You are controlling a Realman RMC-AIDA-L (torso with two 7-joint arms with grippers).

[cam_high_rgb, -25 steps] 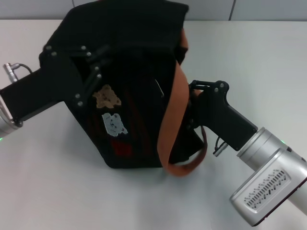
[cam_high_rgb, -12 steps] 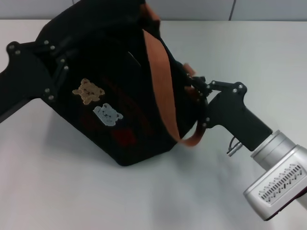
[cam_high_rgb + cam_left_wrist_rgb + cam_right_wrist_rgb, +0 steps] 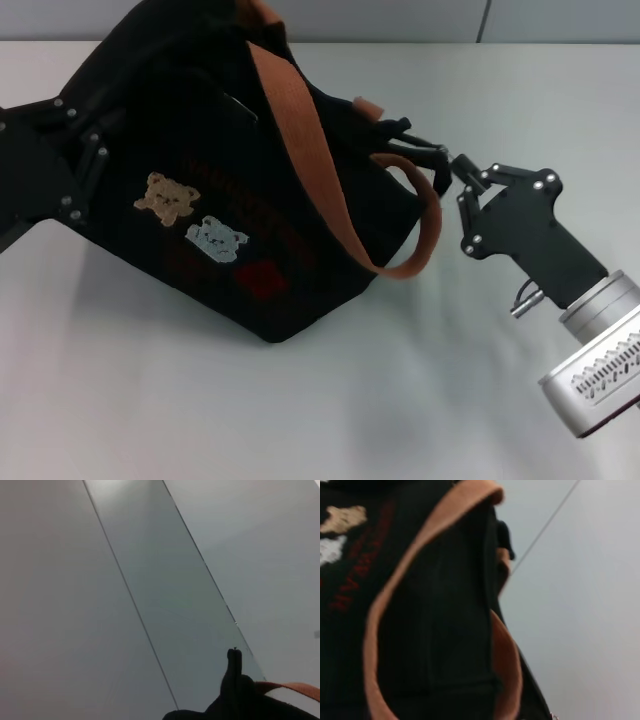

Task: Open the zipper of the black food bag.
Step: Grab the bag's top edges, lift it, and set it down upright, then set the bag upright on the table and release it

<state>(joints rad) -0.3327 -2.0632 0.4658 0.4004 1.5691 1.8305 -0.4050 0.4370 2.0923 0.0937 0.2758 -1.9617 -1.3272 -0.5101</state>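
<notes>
The black food bag (image 3: 250,210) lies tilted on the white table, its bear patch (image 3: 167,197) and pale blue-white patch (image 3: 215,240) facing me. A rust-brown strap (image 3: 300,130) crosses its top and loops down at the right. My left gripper (image 3: 85,170) clamps the bag's left end. My right gripper (image 3: 420,148) is at the bag's upper right corner, fingers drawn together where the zipper ends. The zipper's pull is hidden there, black on black. The right wrist view shows the bag's end (image 3: 445,605) and a strap loop (image 3: 385,605) close up.
The white table (image 3: 400,380) spreads in front of and to the right of the bag. A grey wall runs along its far edge. The left wrist view holds mostly wall panels, with a bit of black fabric (image 3: 235,700) and strap (image 3: 295,687).
The bag has swung left and turned with my left gripper, which is now partly out of frame. My right gripper has moved right along the bag's top corner.
</notes>
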